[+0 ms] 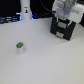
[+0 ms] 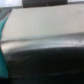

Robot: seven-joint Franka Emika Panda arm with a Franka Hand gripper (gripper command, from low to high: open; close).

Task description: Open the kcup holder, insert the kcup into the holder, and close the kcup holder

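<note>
**One kcup, one holder, one gripper**

Nearest, a single kcup [image 1: 20, 47] is seen standing upright on the white table [image 1: 45, 65], green top up, axis vertical. Farther back, on the exterior view's right, one black kcup holder [image 1: 62, 30] is faced by the gripper [image 1: 64, 18]; whether the fingers are parted cannot be told. One white post [image 1: 25, 10] stands behind.
</note>
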